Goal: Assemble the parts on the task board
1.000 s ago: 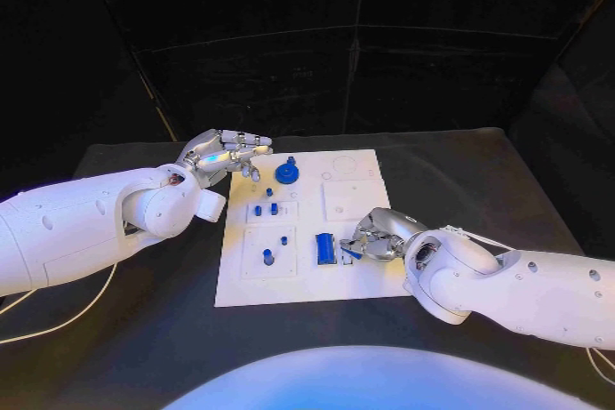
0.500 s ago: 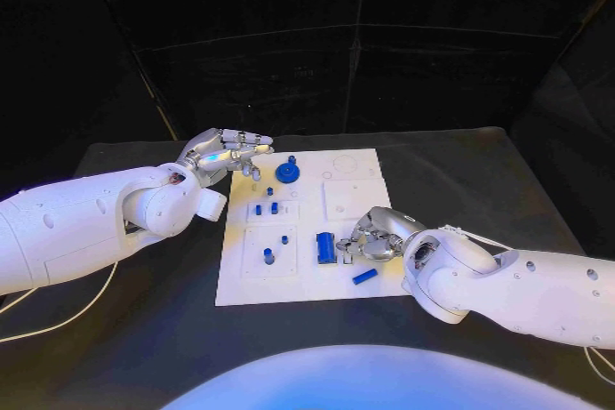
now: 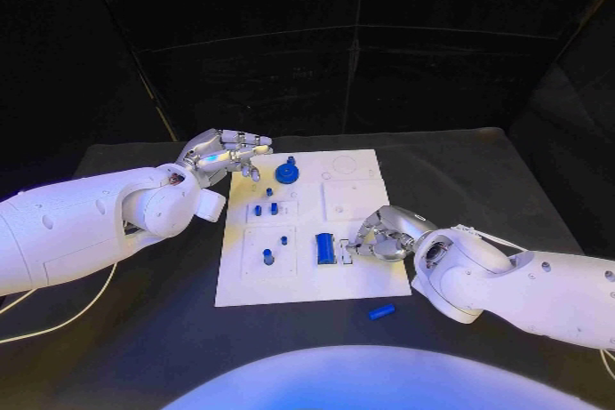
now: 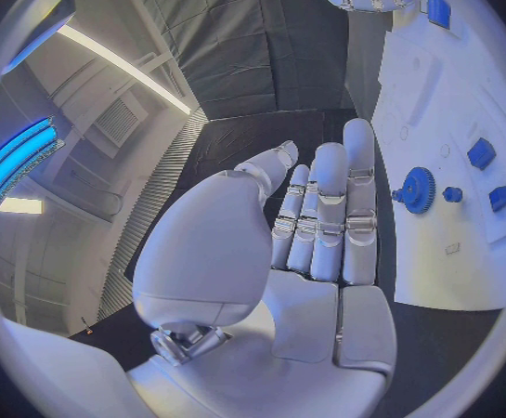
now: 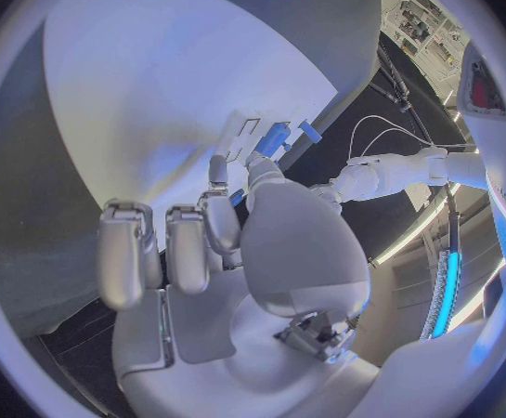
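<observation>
The right hand (image 3: 380, 235) hovers over the task board (image 3: 307, 281) at its right edge, fingers curled in by a flat blue part (image 3: 325, 248) — whether it grips anything, I cannot tell. The left hand (image 3: 226, 155) hovers at the board's far left corner, fingers straight and empty, near a blue gear (image 3: 287, 172). One small blue part (image 3: 380, 312) lies off the board on the black worktop (image 3: 513, 188).

You see a small blue part (image 3: 380, 312) lying off the task board (image 3: 307, 281) — on the black table (image 3: 154, 339), near the right hand (image 3: 379, 236).
</observation>
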Controlling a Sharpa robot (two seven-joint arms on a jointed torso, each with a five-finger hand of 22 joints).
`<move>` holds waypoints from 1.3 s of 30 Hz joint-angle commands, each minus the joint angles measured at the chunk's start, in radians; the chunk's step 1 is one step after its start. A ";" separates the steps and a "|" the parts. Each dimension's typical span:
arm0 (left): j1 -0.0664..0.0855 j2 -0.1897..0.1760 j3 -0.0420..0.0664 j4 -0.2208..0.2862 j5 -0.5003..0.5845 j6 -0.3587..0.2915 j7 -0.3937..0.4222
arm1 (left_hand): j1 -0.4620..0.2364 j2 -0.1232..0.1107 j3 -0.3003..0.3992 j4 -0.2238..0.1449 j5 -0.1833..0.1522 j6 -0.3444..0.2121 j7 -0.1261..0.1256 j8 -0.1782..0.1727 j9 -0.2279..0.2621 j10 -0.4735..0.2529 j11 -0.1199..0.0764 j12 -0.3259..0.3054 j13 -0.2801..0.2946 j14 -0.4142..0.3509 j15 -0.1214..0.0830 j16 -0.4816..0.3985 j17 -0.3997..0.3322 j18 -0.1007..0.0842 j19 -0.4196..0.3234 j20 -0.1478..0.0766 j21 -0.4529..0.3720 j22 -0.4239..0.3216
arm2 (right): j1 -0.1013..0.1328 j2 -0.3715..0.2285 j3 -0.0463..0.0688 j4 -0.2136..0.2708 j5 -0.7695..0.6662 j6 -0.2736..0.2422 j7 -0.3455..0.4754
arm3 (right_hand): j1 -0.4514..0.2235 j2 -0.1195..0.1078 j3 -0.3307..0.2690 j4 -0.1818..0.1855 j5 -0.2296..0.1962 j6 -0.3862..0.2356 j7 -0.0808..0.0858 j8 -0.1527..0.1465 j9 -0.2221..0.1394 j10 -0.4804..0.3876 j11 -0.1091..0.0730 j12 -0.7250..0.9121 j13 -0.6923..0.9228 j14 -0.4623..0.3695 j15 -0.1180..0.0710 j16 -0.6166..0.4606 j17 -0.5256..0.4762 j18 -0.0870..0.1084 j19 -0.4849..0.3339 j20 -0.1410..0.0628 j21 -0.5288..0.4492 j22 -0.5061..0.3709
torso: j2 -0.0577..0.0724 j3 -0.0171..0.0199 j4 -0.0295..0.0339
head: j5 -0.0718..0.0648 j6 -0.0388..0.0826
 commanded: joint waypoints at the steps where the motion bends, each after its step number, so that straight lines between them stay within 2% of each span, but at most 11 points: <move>1: 0.002 0.001 0.001 0.000 0.002 0.013 0.001 | -0.005 0.007 -0.007 0.000 0.001 -0.007 -0.002 0.004 0.000 -0.008 -0.002 0.005 -0.001 -0.008 0.000 -0.001 -0.001 0.014 -0.008 0.002 -0.004 -0.001 | 0.002 -0.027 0.000 0.015 0.012 0.017 0.221 | 0.060 0.002 0.008 -0.037 -0.060 -0.055 0.026 -0.049 -0.020 -0.004 0.024 0.002 0.006 0.074 0.019 0.006 0.102 -0.016 0.025 0.013 0.001 0.148 | 0.000 0.0001 -0.0019 | -0.001 0.001; 3: 0.002 0.002 0.001 -0.001 0.002 0.013 0.001 | -0.005 0.007 -0.007 0.000 0.001 -0.007 -0.002 0.004 0.000 -0.008 -0.002 0.005 -0.001 -0.008 0.000 -0.001 -0.001 0.014 -0.008 0.002 -0.004 -0.001 | 0.002 -0.053 0.000 0.024 0.017 0.040 0.294 | 0.099 0.000 0.015 -0.063 -0.109 -0.078 0.042 -0.081 -0.033 -0.009 0.038 0.002 0.008 0.075 0.032 0.007 0.105 -0.015 0.022 0.025 -0.001 0.145 | -0.001 0.0005 -0.0013 | -0.004 -0.001; 6: 0.002 0.002 0.001 -0.003 0.002 0.013 0.000 | -0.005 0.007 -0.007 0.000 0.001 -0.007 -0.002 0.004 0.000 -0.008 -0.002 0.005 -0.001 -0.008 0.000 -0.001 -0.001 0.014 -0.008 0.002 -0.004 -0.001 | 0.003 -0.090 0.000 0.035 0.015 0.079 0.368 | 0.137 -0.008 0.019 -0.093 -0.116 -0.087 0.053 -0.112 -0.044 -0.016 0.049 -0.001 0.007 0.074 0.042 0.009 0.106 -0.014 0.020 0.037 -0.003 0.143 | -0.002 -0.0004 -0.0037 | -0.004 0.001; 7: 0.001 0.003 0.001 -0.003 0.002 0.014 0.001 | -0.005 0.007 -0.007 0.000 0.001 -0.007 -0.002 0.004 0.000 -0.008 -0.002 0.005 -0.001 -0.008 0.000 -0.001 -0.001 0.014 -0.008 0.002 -0.004 -0.001 | 0.003 -0.108 0.000 0.041 0.010 0.101 0.396 | 0.151 -0.011 0.021 -0.104 -0.117 -0.088 0.056 -0.121 -0.048 -0.019 0.050 -0.002 0.007 0.074 0.045 0.009 0.107 -0.014 0.019 0.041 -0.003 0.143 | -0.002 -0.0001 -0.0026 | -0.006 0.000; 12: 0.001 0.005 0.001 -0.005 0.002 0.014 0.001 | -0.005 0.007 -0.007 0.000 0.001 -0.007 -0.002 0.004 0.000 -0.008 -0.002 0.005 -0.001 -0.008 0.000 -0.001 -0.001 0.014 -0.008 0.002 -0.004 -0.001 | 0.004 -0.150 0.000 0.055 -0.007 0.159 0.458 | 0.186 -0.014 0.028 -0.133 -0.113 -0.080 0.062 -0.147 -0.059 -0.023 0.055 -0.001 0.009 0.073 0.049 0.008 0.106 -0.013 0.017 0.048 -0.004 0.142 | -0.004 0.0003 -0.0045 | -0.010 -0.003; 15: 0.001 0.004 0.000 -0.005 0.002 0.014 0.002 | -0.005 0.007 -0.007 0.000 0.001 -0.007 -0.002 0.004 0.000 -0.008 -0.002 0.005 -0.001 -0.008 0.000 -0.001 -0.001 0.014 -0.008 0.002 -0.004 -0.001 | 0.005 -0.179 0.000 0.064 -0.024 0.198 0.488 | 0.199 -0.017 0.029 -0.145 -0.110 -0.077 0.065 -0.162 -0.067 -0.025 0.057 -0.001 0.008 0.072 0.052 0.007 0.103 -0.012 0.015 0.052 -0.006 0.139 | -0.005 0.0002 -0.0032 | -0.016 -0.009; 19: 0.001 0.003 0.000 -0.003 0.002 0.014 0.001 | -0.004 0.008 -0.008 -0.001 0.001 -0.007 -0.003 0.005 0.000 -0.009 -0.002 0.007 -0.001 -0.009 -0.001 -0.001 -0.002 0.014 -0.008 0.002 -0.004 -0.002 | 0.006 -0.210 0.000 0.077 -0.044 0.239 0.504 | 0.203 -0.021 0.028 -0.151 -0.109 -0.074 0.066 -0.170 -0.071 -0.028 0.058 -0.004 0.007 0.071 0.053 0.004 0.099 -0.011 0.011 0.053 -0.009 0.135 | -0.005 -0.0004 -0.0031 | -0.018 -0.013; 23: 0.001 0.003 -0.001 -0.002 0.002 0.015 0.002 | -0.004 0.008 -0.008 -0.001 0.001 -0.007 -0.003 0.005 0.000 -0.009 -0.002 0.007 -0.001 -0.009 -0.001 -0.001 -0.002 0.014 -0.008 0.002 -0.004 -0.002 | 0.007 -0.220 -0.001 0.076 -0.065 0.249 0.505 | 0.204 -0.021 0.028 -0.152 -0.110 -0.073 0.066 -0.171 -0.072 -0.028 0.059 -0.004 0.006 0.071 0.054 0.003 0.099 -0.011 0.011 0.054 -0.009 0.135 | -0.004 -0.0008 -0.0073 | -0.019 -0.012; 26: 0.001 0.003 -0.002 0.000 0.002 0.015 0.003 | -0.004 0.008 -0.008 -0.001 0.001 -0.007 -0.003 0.005 0.000 -0.009 -0.002 0.007 -0.001 -0.009 -0.001 -0.001 -0.002 0.014 -0.008 0.002 -0.004 -0.002 | 0.007 -0.222 -0.001 0.073 -0.075 0.249 0.502 | 0.203 -0.022 0.026 -0.153 -0.112 -0.073 0.066 -0.174 -0.074 -0.029 0.059 -0.004 0.007 0.071 0.054 0.003 0.098 -0.011 0.010 0.054 -0.010 0.135 | -0.003 0.0002 -0.0043 | -0.023 -0.014; 29: 0.000 0.002 -0.002 0.003 0.002 0.015 0.003 | -0.004 0.008 -0.008 -0.001 0.001 -0.007 -0.003 0.005 0.000 -0.009 -0.002 0.007 -0.001 -0.009 -0.001 -0.001 -0.002 0.014 -0.008 0.002 -0.004 -0.002 | 0.007 -0.222 -0.001 0.068 -0.080 0.247 0.498 | 0.203 -0.023 0.025 -0.153 -0.112 -0.072 0.067 -0.176 -0.075 -0.029 0.060 -0.004 0.006 0.071 0.054 0.003 0.098 -0.011 0.010 0.054 -0.010 0.135 | -0.003 -0.0009 -0.0014 | -0.027 -0.011; 39: 0.000 -0.001 -0.003 0.007 0.002 0.015 0.005 | -0.003 0.008 -0.008 -0.001 0.001 -0.007 -0.003 0.005 0.001 -0.008 -0.002 0.009 -0.001 -0.009 -0.001 0.000 -0.002 0.014 -0.008 0.002 -0.005 -0.002 | 0.007 -0.220 -0.001 0.060 -0.084 0.228 0.493 | 0.196 -0.022 0.022 -0.150 -0.109 -0.071 0.068 -0.184 -0.080 -0.029 0.061 -0.004 0.007 0.070 0.056 0.002 0.097 -0.011 0.009 0.056 -0.011 0.134 | -0.002 -0.0004 -0.0036 | -0.025 -0.008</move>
